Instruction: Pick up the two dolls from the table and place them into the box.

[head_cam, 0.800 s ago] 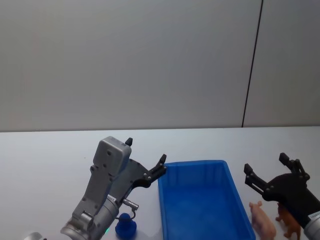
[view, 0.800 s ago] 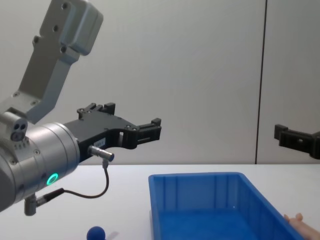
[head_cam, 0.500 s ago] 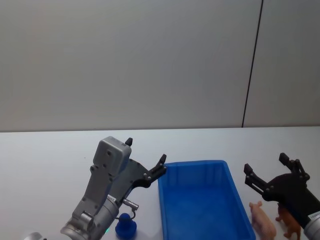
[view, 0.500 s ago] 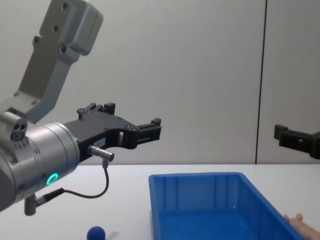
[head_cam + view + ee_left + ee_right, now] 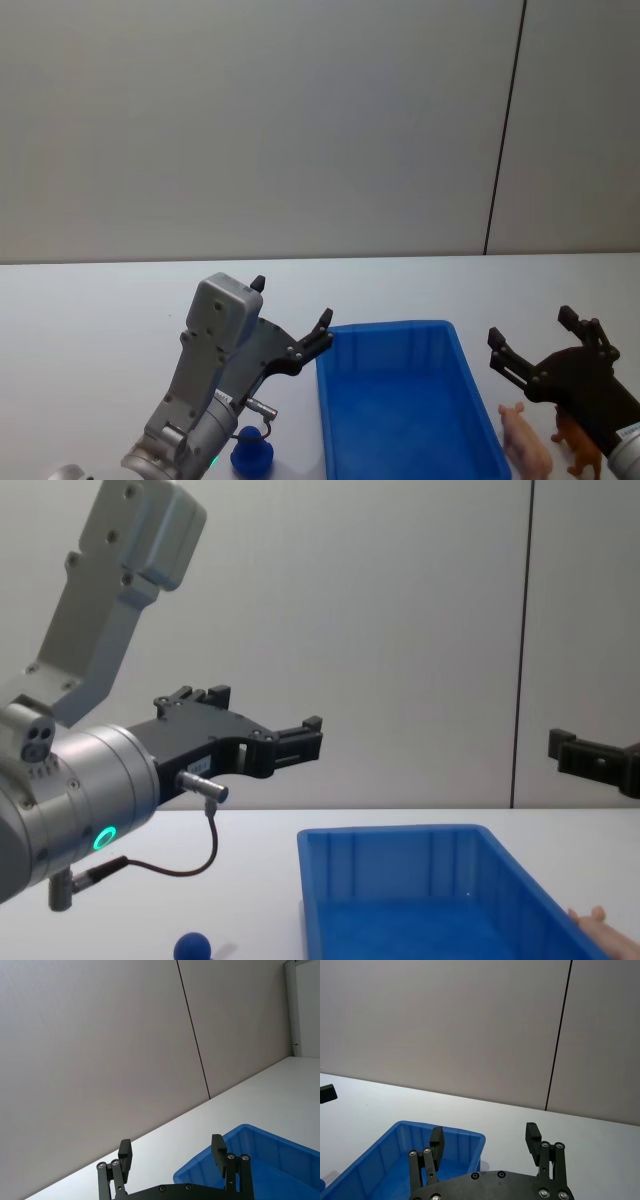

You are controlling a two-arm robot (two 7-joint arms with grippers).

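The right hand (image 5: 531, 330) hangs above the counter (image 5: 100, 310) on the right of the box (image 5: 390, 327), fingers spread and nothing between them. Its fingertips point away from the robot. In the chest view it sits well above the box rim.

Both dolls lie under and just behind it, toward the robot. The pink doll (image 5: 525, 440) is just beside the box's right wall, and the brown doll (image 5: 578, 445) stands just to the right of the pink one, partly under the wrist. The pink doll's long axis seems to run near-to-far, about parallel to that wall, so I judge the hand must pull back and drop, closing across the body.

The left hand (image 5: 292, 302), also spread and empty, hovers by the box's far left corner, well apart from the dolls. A small blue knob (image 5: 250, 455) sits on the counter below that arm. The right arm is plainly the nearer one.

Against the earlier frames nothing differs. Both hands, the dolls and the box sit where they did.
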